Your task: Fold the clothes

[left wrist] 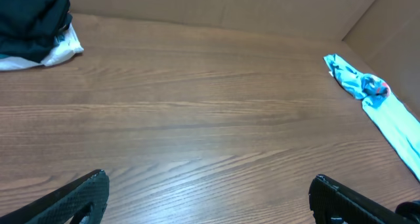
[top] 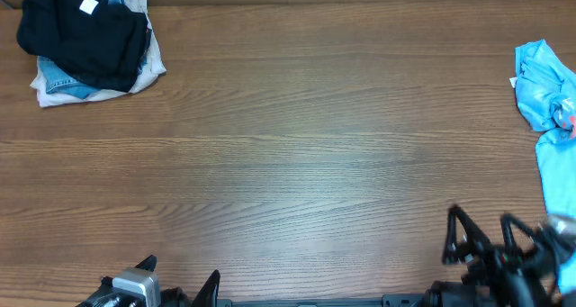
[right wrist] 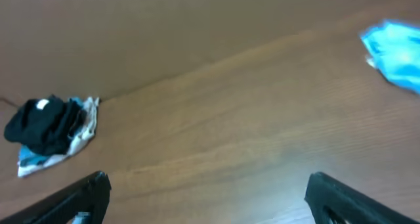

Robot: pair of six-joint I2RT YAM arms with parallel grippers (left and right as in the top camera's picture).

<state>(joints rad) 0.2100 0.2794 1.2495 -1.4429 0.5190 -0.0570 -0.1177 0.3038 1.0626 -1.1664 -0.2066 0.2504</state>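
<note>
– Brown wood-grain table (top: pixel 288 145) spans every view. Where do the clothes lie on it?
– In two lots. First, the light blue garment (top: pixel 551 109): ahead of the right gripper (top: pixel 483 233) and to its outer side. Its long axis runs away from the fingers along the table's right edge, and its near end lies just beside that gripper. Second, the heaped pile (top: pixel 90 50): well ahead and to the left of the left gripper (top: pixel 178 275). It is topped by the black T-shirt (top: pixel 81 37), white neck label (top: pixel 89 6) uppermost, with no clear long axis.
– Which arm is nearer to which?
– The right arm to the blue garment; the left arm to the pile, though well apart from it.
– And the fingers?
– The left fingers (left wrist: pixel 72 201) and right fingers (right wrist: pixel 341 198) stand spread wide, holding and touching nothing.
</note>
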